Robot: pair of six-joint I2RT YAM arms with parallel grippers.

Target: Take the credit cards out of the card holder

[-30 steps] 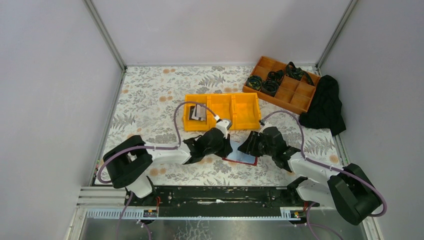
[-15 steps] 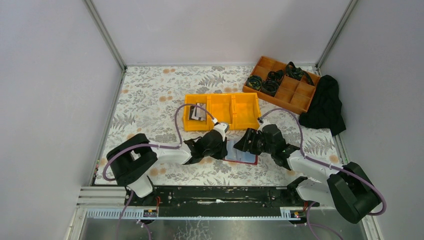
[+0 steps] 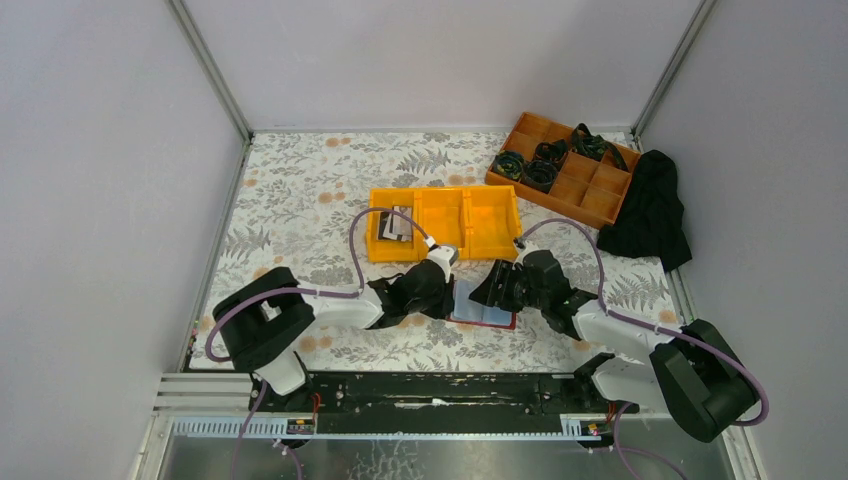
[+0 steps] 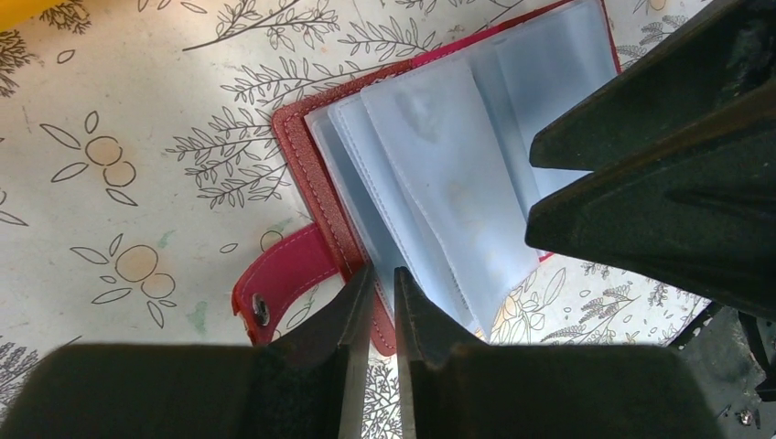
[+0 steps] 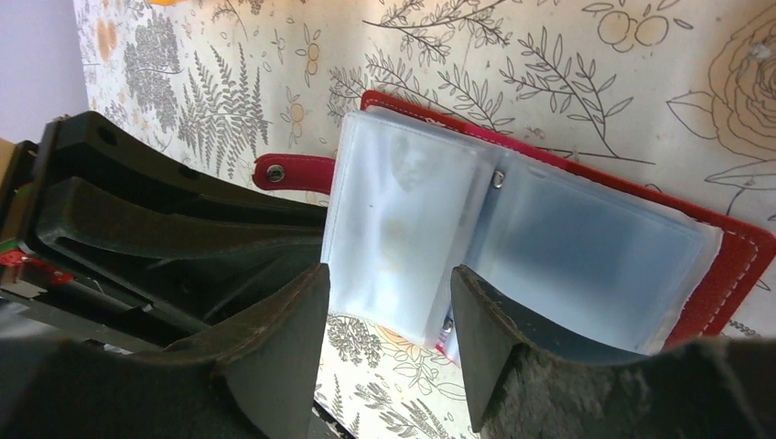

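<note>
Top external: fern-print tablecloth (image 3: 300, 180) between grey walls (image 3: 100, 150), left pincer (image 4: 377, 302) narrow, right pincer (image 5: 389, 283) wide

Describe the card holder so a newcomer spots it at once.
On the floral table, look just nearer the arms than the yellow three-compartment bin, between the left claw and the right claw. The card holder lies open there: flat, red-bordered, with cloudy blue-grey plastic sleeves and a red snap tab, unlike the rigid yellow bin behind it.

black-and-white arms (image 3: 330, 305), purple cables (image 3: 355, 235).
</note>
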